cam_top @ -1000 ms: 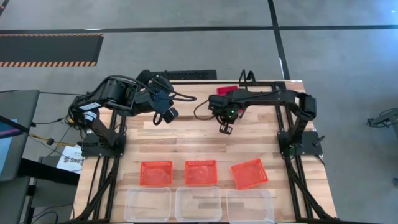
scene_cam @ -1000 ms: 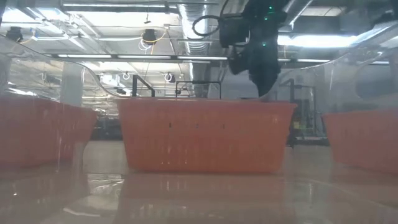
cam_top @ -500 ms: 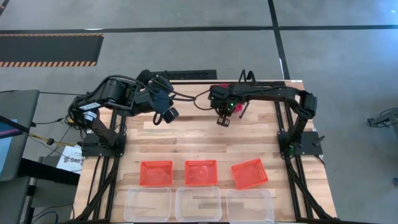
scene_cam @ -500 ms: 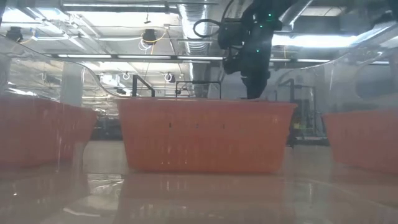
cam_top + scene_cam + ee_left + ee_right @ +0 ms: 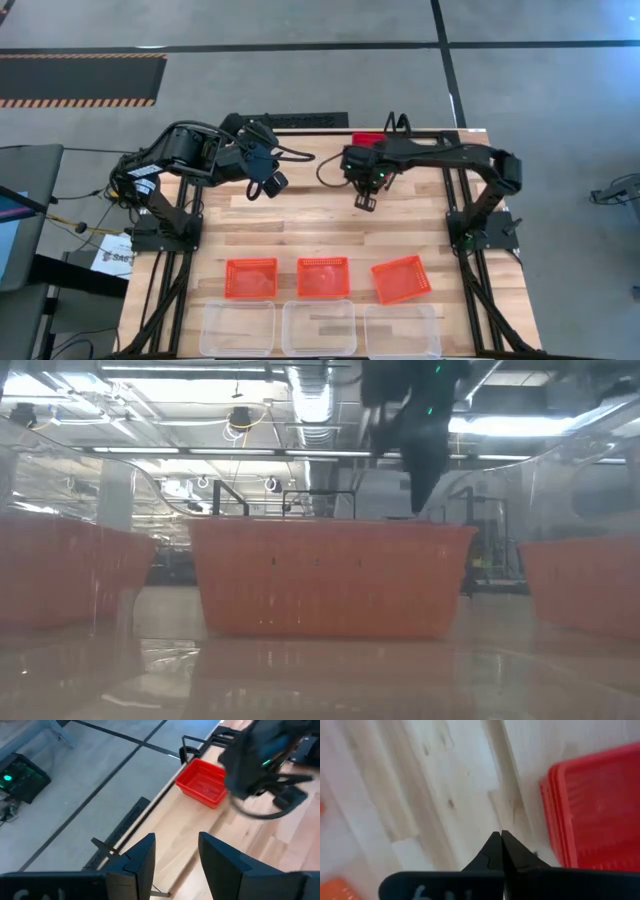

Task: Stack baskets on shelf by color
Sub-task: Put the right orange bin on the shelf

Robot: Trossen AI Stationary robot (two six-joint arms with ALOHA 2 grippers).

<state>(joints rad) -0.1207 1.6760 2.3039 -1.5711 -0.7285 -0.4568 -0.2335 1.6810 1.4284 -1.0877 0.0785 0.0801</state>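
right claw (image 5: 500, 847) pinched closed, empty, beside red basket (image 5: 597, 810); left claw (image 5: 175, 852) parted.

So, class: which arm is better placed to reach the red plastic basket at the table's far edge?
Right. The right gripper, fingers shut, hangs just short of the red plastic basket; the left gripper sits farther off.

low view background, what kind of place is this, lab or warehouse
Most likely an industrial robotics lab or workshop. The low view shows exposed ceiling ducts and strip lights overhead; the high view shows a bare concrete floor with hazard-stripe tape, and a wooden worktable framed in black tubing with two arms mounted on it.
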